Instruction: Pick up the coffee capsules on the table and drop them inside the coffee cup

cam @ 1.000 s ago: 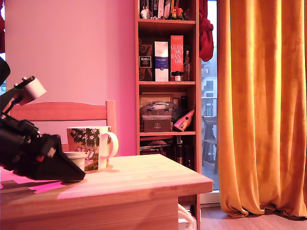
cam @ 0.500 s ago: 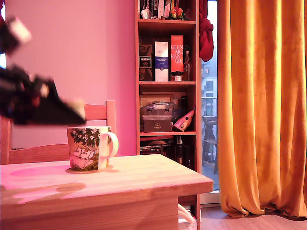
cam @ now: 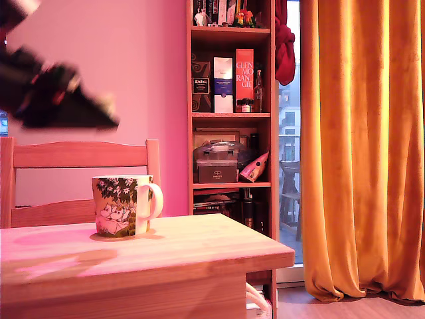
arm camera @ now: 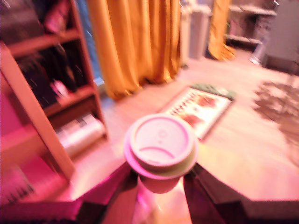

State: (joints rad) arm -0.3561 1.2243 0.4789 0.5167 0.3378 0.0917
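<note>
The tool (cam: 99, 119) hangs high above the surface (cam: 199, 249), up and to the exterior view's left of the coffee cup (cam: 123, 205), fingers clamped round the capsule (arm camera: 160, 144); carrying step; next, centre over the rim and release.

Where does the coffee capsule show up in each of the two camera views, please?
Exterior view: the capsule itself cannot be made out; only the blurred gripper shows, raised above the coffee cup.
Wrist view: the coffee capsule sits centre frame, rim toward the camera, held between the gripper fingers.
Shared landmark: the orange curtain.
</note>
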